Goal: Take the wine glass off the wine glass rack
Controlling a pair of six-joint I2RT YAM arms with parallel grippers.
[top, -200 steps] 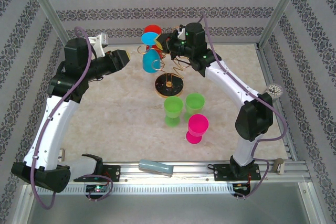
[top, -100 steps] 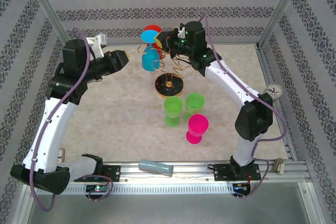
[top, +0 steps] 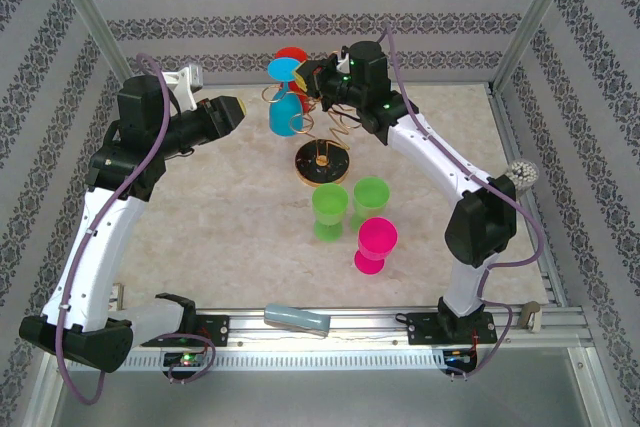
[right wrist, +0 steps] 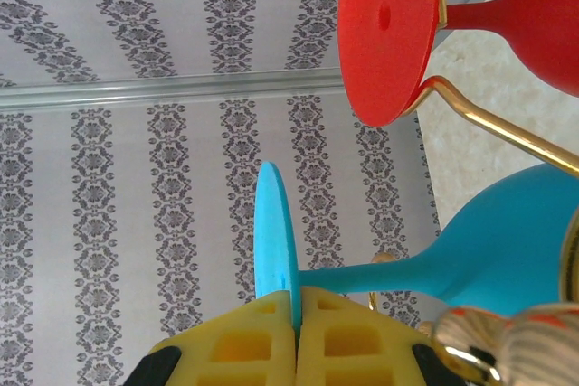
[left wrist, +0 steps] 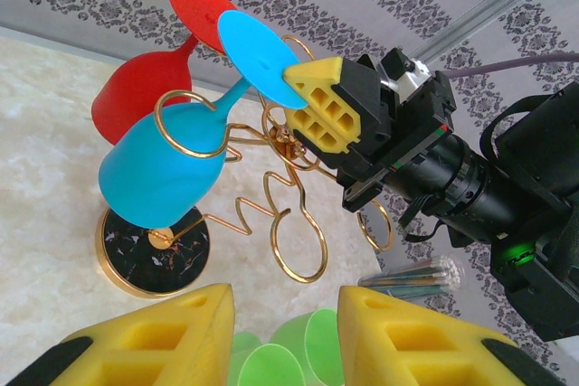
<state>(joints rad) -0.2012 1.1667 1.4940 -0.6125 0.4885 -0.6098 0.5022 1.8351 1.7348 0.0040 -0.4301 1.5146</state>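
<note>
The left gripper [left wrist: 288, 327] is seen with its jaws parted, and nothing is held between its blocky yellow pads [left wrist: 172, 336], which are moulded with square recesses. Just past the gap between them, the rims of translucent green cups [left wrist: 271, 359] are cut off by the lower edge. Farther ahead of those fingers stands the wine glass rack [left wrist: 294, 228], made of thin gold wire bent into curled loops. It is set on a round black base with pale veins and a gold rim. The blue wine glass [left wrist: 158, 169], of smooth matte plastic, is hung tilted with its bowl downward, and one loop is curled across the bowl near the stem. Its flat round foot is pinched edge-on between the clenched pads of the right gripper [right wrist: 296, 318], with the stem led off to one side of those fingers. Whether the stem is clear of the wire cannot be made out. Beyond the right fingers a red wine glass [right wrist: 389, 33] is hung on another gold arm, its bowl cropped. A wall [right wrist: 136, 178] with grey ornamental stripes is seen behind.
</note>
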